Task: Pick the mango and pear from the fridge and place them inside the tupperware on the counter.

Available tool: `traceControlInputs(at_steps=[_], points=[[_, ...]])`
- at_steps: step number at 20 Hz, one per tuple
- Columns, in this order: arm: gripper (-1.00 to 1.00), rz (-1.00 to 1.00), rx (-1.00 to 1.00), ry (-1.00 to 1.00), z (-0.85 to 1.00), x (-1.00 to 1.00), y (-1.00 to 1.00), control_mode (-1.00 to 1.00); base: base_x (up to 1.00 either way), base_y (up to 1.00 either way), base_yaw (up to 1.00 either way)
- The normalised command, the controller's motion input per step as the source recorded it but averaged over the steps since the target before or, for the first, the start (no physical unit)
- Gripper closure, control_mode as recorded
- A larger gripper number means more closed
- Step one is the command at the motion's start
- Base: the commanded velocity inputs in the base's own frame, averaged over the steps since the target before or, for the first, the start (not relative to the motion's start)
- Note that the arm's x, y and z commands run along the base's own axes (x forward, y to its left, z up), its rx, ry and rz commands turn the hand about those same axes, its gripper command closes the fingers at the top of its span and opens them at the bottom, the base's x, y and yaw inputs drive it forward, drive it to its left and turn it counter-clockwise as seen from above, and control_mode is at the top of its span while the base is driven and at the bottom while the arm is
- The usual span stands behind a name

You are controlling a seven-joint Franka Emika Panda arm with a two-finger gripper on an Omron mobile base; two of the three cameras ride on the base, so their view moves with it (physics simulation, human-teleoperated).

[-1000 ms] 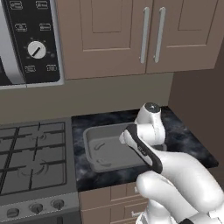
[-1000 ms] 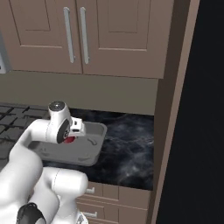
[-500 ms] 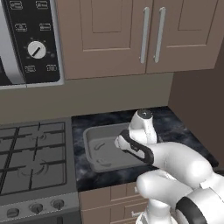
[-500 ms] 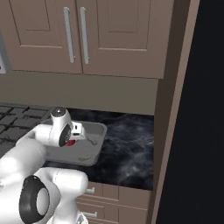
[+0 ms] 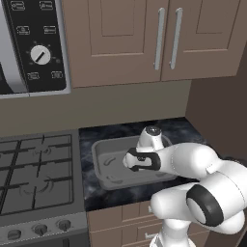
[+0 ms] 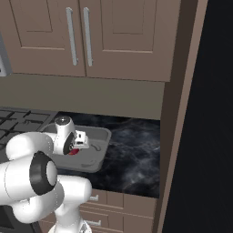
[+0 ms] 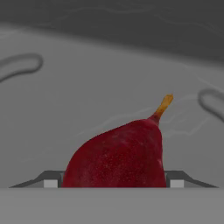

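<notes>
A dark red pear (image 7: 118,159) with an orange stem sits between my gripper's (image 7: 113,181) finger tips, which are shut on it. The hand is low over the grey tupperware (image 5: 102,166), and the tupperware's floor (image 7: 87,96) lies right behind the fruit. In the right base view the gripper (image 6: 77,148) points down into the tupperware (image 6: 99,135) and a bit of the red pear (image 6: 73,151) shows under it. The tupperware stands on the black marbled counter (image 6: 132,154). The mango is out of view.
A gas stove (image 5: 34,178) adjoins the counter on the left, under a microwave (image 5: 29,43). Brown wall cabinets (image 5: 144,38) hang above. A tall brown panel (image 6: 179,136) and the fridge's dark flank (image 6: 214,113) bound the counter on the right.
The hand has swung left and down with the pear, from higher over the tupperware's middle to low inside it.
</notes>
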Motion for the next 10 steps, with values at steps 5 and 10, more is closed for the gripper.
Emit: traceControlInputs(at_steps=[5, 10], points=[[-1.00, -0.01, 0.00, 0.00, -0.04, -0.06, 0.00, -1.00, 0.00, 0.00, 0.00], [-1.00, -0.22, 0.03, 0.00, 0.17, -0.47, 0.00, -1.00, 0.00, 0.00, 0.00]])
